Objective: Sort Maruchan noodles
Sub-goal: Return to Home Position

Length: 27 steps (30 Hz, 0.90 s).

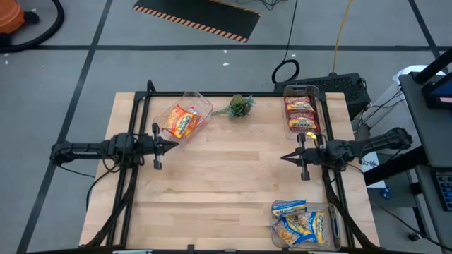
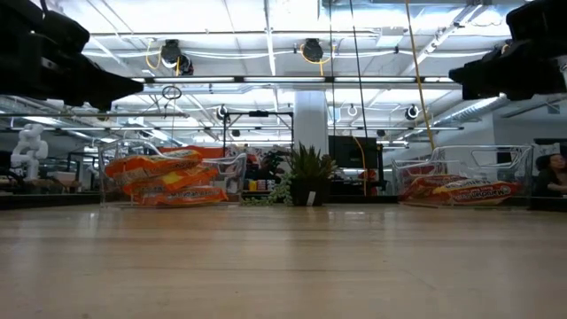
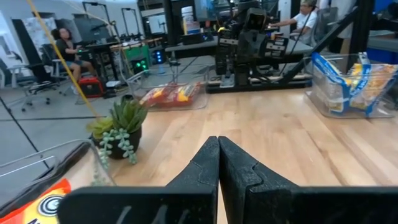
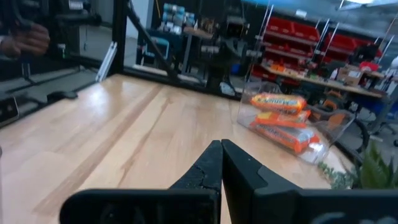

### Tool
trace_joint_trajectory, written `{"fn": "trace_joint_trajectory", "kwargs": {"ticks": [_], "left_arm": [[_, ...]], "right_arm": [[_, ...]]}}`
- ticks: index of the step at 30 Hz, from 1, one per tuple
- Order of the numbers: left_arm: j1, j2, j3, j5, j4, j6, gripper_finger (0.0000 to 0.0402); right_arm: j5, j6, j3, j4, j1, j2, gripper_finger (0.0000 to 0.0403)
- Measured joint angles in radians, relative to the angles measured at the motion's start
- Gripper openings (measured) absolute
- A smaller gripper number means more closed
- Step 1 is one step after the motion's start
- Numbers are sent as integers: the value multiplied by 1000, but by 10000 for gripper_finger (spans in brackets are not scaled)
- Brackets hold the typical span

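Black left tool (image 1: 174, 146) and right tool (image 1: 284, 156) hover over the wooden table (image 1: 226, 183), both pinched together, empty.

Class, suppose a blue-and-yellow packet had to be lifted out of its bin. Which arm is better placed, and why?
Right, probably. The right gripper, shut, hangs on the same side as the blue-and-yellow packets; the left gripper, also shut, sits across the table near the orange packets.
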Motion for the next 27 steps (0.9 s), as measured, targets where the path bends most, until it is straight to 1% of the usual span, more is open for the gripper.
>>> {"fn": "trace_joint_trajectory", "kwargs": {"ticks": [5,9,13,17,27], "left_arm": [[16,0,0,0,-1,-1,4],[21,0,0,0,-2,-1,4],[21,0,0,0,-3,-6,4],[21,0,0,0,-3,-10,4],[21,0,0,0,-4,-24,4]], "right_arm": [[0,-28,0,-28,0,-83,0],[-4,-33,0,-94,0,-148,0],[-31,-29,0,-146,0,-197,0],[-30,-48,0,-152,-14,-196,0],[-43,-45,-32,-128,-107,-190,0]]}}
